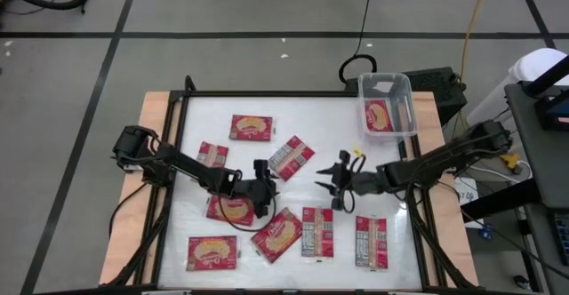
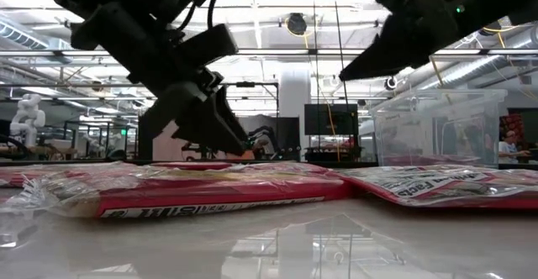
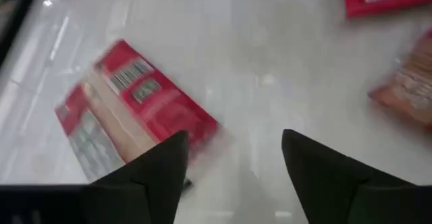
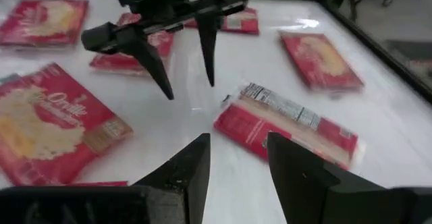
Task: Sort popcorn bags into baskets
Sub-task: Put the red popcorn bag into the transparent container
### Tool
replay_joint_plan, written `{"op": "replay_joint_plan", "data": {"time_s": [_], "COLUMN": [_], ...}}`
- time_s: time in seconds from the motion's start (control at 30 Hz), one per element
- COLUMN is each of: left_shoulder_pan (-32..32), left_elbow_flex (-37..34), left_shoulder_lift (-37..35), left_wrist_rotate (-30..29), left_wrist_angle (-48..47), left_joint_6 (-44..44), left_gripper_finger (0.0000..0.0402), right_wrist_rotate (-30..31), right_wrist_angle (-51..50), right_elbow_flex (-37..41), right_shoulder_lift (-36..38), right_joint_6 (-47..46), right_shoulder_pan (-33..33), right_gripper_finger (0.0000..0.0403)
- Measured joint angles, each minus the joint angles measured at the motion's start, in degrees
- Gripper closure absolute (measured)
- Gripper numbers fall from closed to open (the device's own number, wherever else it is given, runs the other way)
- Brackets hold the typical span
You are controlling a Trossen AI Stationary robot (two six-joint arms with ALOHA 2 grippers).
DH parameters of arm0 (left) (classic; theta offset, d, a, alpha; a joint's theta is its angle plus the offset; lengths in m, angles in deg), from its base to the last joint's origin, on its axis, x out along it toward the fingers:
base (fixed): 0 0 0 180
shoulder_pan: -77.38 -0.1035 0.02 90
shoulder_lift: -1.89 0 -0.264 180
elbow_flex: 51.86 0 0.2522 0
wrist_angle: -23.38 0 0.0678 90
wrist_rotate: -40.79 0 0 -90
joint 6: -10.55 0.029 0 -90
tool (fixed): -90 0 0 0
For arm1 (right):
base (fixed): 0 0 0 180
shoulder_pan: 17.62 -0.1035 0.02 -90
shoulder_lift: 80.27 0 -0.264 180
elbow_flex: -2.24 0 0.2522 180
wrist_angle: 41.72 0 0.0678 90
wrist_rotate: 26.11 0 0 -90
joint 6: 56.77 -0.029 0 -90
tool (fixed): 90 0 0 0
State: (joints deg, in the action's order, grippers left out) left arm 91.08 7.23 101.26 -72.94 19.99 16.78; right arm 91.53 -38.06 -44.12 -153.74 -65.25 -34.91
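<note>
Left gripper (image 1: 269, 187): fingers apart, empty, over the table (image 1: 329, 117).
Right gripper (image 1: 331, 181): parted, empty.
Basket (image 1: 397, 83): one packet (image 1: 379, 117) inside.

The dark left arm reaches in across the table's middle, its two-finger left gripper (image 1: 264, 188) low and spread apart, empty (seen in its wrist view). The dark right arm stretches in opposite, its right gripper (image 1: 333, 181) parted, holding nothing.

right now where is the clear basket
In the high view, the clear basket sits at the table's far right corner, one popcorn bag inside, beyond the right arm.
</note>
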Motion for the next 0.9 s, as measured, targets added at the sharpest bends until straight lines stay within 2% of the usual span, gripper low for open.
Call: {"op": "replay_joint_plan", "data": {"time_s": [0.2,0.33,0.47,0.57,0.67,0.83,0.9], "left_shoulder_pan": [-3.53,-5.96,-8.43,-9.87,-11.30,-11.88,-11.90], "left_elbow_flex": [0.04,0.00,0.10,0.18,0.33,0.28,0.09], "left_shoulder_lift": [0.00,1.03,4.05,6.37,8.43,10.06,9.41], "left_wrist_rotate": [0.55,1.72,3.87,5.02,7.40,7.65,7.54], "left_wrist_angle": [-1.31,-1.80,1.64,4.98,6.65,9.76,10.78], "left_joint_6": [5.36,10.08,15.17,16.82,17.13,14.12,12.34], "left_gripper_finger": [0.0173,0.0182,0.0182,0.0198,0.0240,0.0363,0.0389], "right_wrist_rotate": [3.72,3.91,3.90,3.88,3.60,3.71,3.82], "right_wrist_angle": [10.46,13.26,13.64,14.05,13.66,13.28,12.38], "right_elbow_flex": [-0.04,-0.04,-0.02,-0.11,-0.09,-0.07,-0.07], "right_shoulder_lift": [-5.38,-7.29,-8.50,-9.00,-8.95,-8.97,-8.97], "right_joint_6": [0.67,1.54,0.53,-0.19,-1.30,-1.54,-1.54], "right_shoulder_pan": [-2.35,-2.35,-2.35,-2.30,-2.51,-3.72,-3.90], "right_gripper_finger": [0.0261,0.0261,0.0261,0.0261,0.0261,0.0261,0.0261]}}
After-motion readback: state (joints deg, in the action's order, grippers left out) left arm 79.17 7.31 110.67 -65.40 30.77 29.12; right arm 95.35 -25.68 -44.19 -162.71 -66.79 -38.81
